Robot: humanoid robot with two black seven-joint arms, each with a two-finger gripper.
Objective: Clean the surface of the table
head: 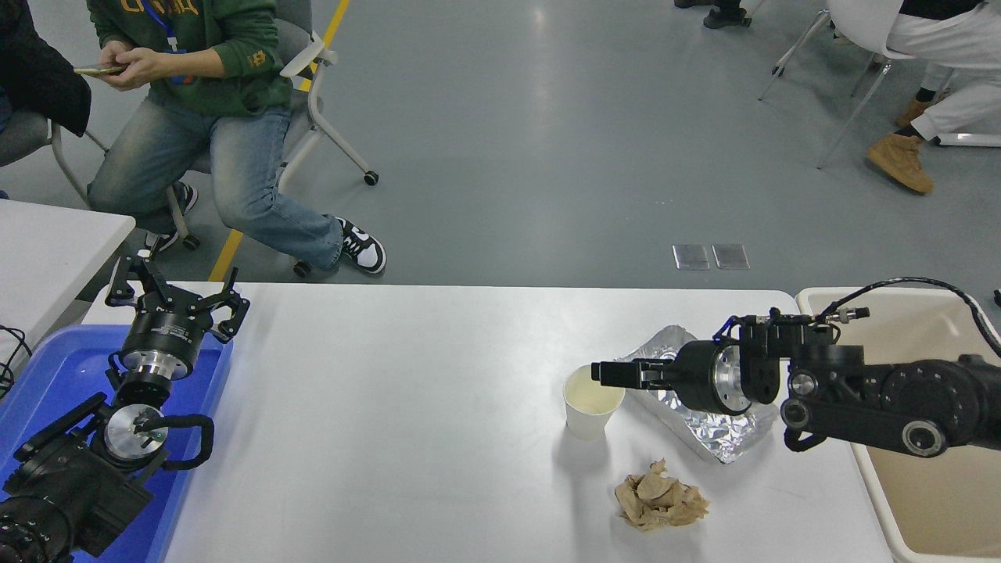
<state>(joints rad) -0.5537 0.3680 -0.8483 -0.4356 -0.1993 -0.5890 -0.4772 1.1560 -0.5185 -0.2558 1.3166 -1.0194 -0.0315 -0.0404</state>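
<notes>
The white table surface (391,391) carries a white paper cup (592,402), a crumpled foil tray (708,414) and a wad of brown paper (659,497), all on its right half. My right gripper (614,373) reaches in from the right, slanting down, across the foil tray. Its tip is at the cup's right rim; the view is edge-on, so its state does not show. It holds nothing that I can see. My left gripper (176,291) is parked open over the blue bin at the lower left.
A beige tub (923,508) stands off the table's right end, under my right arm. A blue bin (47,375) sits at the left end, beside a smaller white table (47,242). People sit on chairs beyond the far edge.
</notes>
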